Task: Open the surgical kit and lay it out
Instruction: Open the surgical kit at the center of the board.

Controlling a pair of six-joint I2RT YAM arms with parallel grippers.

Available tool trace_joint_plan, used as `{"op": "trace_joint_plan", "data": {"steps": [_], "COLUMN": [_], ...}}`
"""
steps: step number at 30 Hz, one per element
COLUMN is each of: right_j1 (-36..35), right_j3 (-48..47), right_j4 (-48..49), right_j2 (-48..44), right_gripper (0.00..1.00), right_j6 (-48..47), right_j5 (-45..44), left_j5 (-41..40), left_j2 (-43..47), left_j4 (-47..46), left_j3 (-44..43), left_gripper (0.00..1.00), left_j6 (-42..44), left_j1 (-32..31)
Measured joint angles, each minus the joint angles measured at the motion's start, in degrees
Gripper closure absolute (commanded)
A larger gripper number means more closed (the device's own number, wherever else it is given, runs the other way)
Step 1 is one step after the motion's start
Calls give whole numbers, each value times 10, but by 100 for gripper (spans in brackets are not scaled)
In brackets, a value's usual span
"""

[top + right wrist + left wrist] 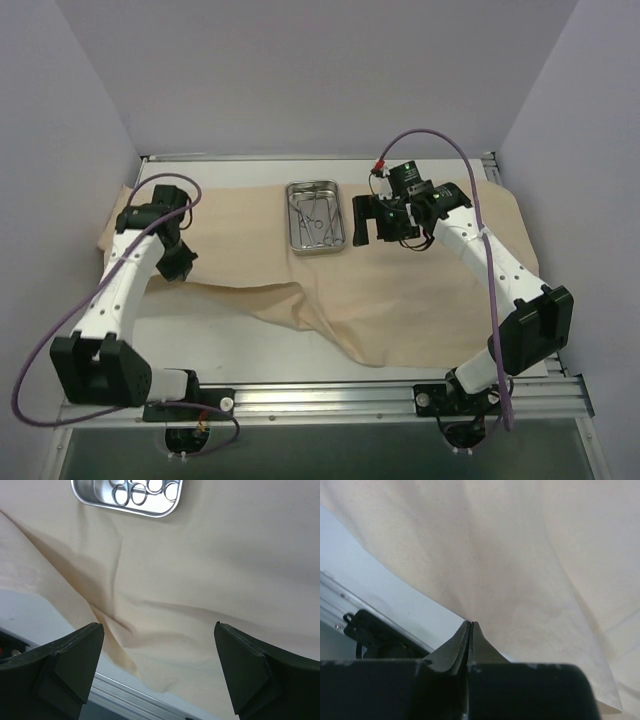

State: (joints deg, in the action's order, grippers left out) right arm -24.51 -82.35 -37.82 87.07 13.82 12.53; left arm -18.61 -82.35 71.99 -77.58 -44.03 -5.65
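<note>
**Kit and grippers, placed relative to the tray.** The shiny rectangular steel tray with rounded corners (336, 238) (97, 492) sits on the large beige cloth wrap (420, 300) (530, 555) (215, 560), which is spread over the white table (220, 342). Several thin ring-handled metal instruments (313, 216) (130, 491) lie inside the tray. Your right gripper (381, 222) (160, 665) hangs just right of the tray, above the cloth, its jaws spread wide and holding nothing. Your left gripper (176, 264) (471, 626) is well left of the tray and nearer you, its jaws pressed together on the cloth's near edge. On your side of the tray the cloth bunches into a raised fold. The right wrist view cuts the tray off at the top, leaving only finger rings. You cannot count the instruments in either view.
</note>
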Motion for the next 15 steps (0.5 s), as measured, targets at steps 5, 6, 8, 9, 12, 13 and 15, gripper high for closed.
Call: {"op": "trace_joint_plan", "data": {"steps": [5, 6, 8, 9, 12, 13, 15], "right_j1": [-27, -31, -35, -37, -41, -41, -41], "right_j3": [2, 2, 3, 3, 3, 2, -1], "right_j4": [-2, -2, -2, -3, -3, -4, -5], "right_j2": [0, 0, 0, 0, 1, 3, 9], "right_gripper": [1, 1, 1, 1, 1, 1, 1], "right_j6": [12, 13, 14, 14, 14, 14, 14], "right_j5": [26, 30, 34, 35, 39, 41, 44], "left_j5": [1, -4, -16, -24, -45, -53, -70], "left_j2": [189, 219, 254, 266, 281, 281, 275], "left_j4": [43, 46, 47, 50, 56, 57, 57], "left_j3": [81, 81, 80, 78, 66, 59, 44], "left_gripper": [96, 89, 87, 86, 65, 63, 38], "left_j6": [-37, -34, -26, -21, 0, 3, 20], "left_j1": [57, 87, 135, 153, 181, 186, 193]}}
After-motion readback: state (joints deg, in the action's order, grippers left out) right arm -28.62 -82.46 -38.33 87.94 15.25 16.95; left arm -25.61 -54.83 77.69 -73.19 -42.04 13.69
